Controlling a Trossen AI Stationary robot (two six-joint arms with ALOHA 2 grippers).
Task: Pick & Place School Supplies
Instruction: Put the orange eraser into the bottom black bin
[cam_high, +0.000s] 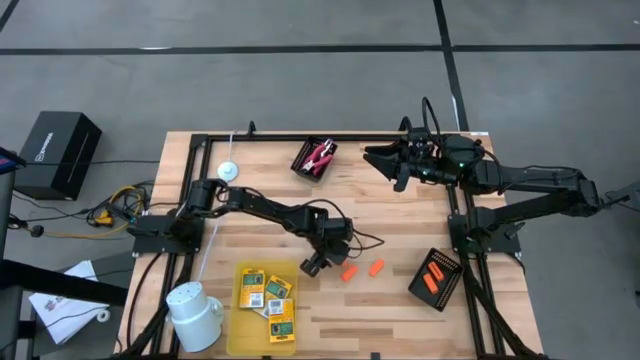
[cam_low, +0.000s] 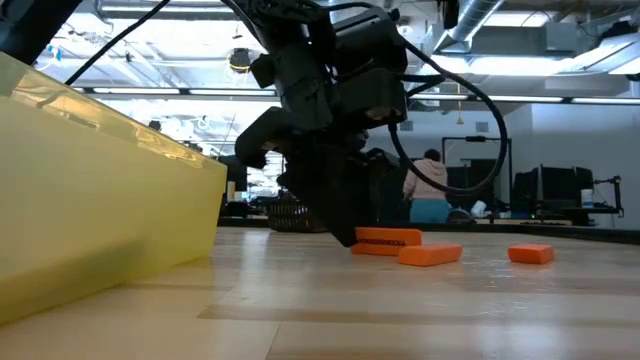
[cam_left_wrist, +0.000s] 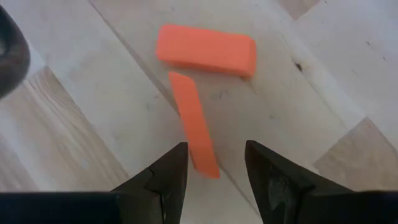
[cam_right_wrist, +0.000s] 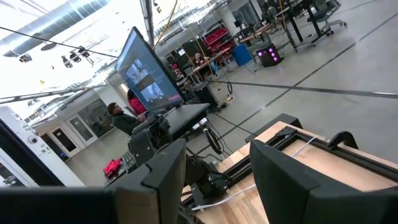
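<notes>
My left gripper (cam_high: 316, 263) (cam_left_wrist: 216, 152) is open and low over the table, just right of the yellow tray. Its fingers stand on either side of the near end of a slim orange piece (cam_left_wrist: 194, 127) without touching it. A second orange block (cam_left_wrist: 206, 50) lies flat just beyond, and a third (cam_high: 376, 267) (cam_low: 530, 254) sits farther right. Yellow-and-green packets (cam_high: 266, 292) lie in the yellow tray (cam_high: 240, 325). The red-handled pliers (cam_high: 320, 155) rest in a black tray near the far edge. My right gripper (cam_high: 388, 163) (cam_right_wrist: 217, 177) is open and raised near the far edge.
A black tray (cam_high: 435, 278) holding more orange pieces sits at the right near side. A white mug (cam_high: 195, 315) stands at the near left corner, and a small white disc (cam_high: 229, 171) lies far left. The yellow tray's wall (cam_low: 100, 220) rises close to my left gripper.
</notes>
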